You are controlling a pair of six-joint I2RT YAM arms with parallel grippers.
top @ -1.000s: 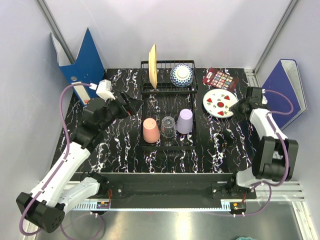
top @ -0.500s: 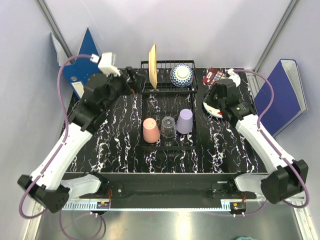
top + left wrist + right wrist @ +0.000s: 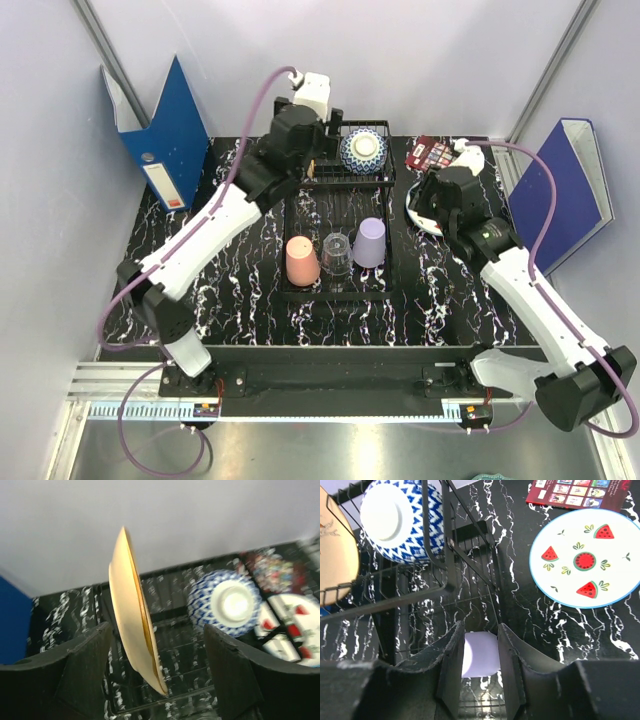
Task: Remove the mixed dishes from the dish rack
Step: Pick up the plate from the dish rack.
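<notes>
The black wire dish rack [image 3: 340,291] holds a salmon-pink cup [image 3: 302,260], a clear glass cup [image 3: 336,255] and a lavender cup [image 3: 370,242], all upside down on its tray part. In its raised basket are a blue-and-white bowl [image 3: 362,150] and a cream plate [image 3: 134,625] standing on edge. My left gripper [image 3: 305,165] is open above that plate; in the left wrist view [image 3: 157,630] its fingers straddle the plate without touching it. My right gripper [image 3: 421,200] is open and empty above the white watermelon plate [image 3: 585,560]. In the right wrist view the lavender cup [image 3: 480,655] shows between its fingers, farther off.
A dark red palette [image 3: 432,153] lies at the back right beside the white plate [image 3: 425,222]. Blue binders stand at the back left [image 3: 160,130] and at the right wall [image 3: 565,190]. The rack's basket wires [image 3: 435,587] rise just left of my right gripper.
My left arm swung from the table's left side to the back of the rack, over the cream plate. My right arm moved left from the right edge, over the white plate.
</notes>
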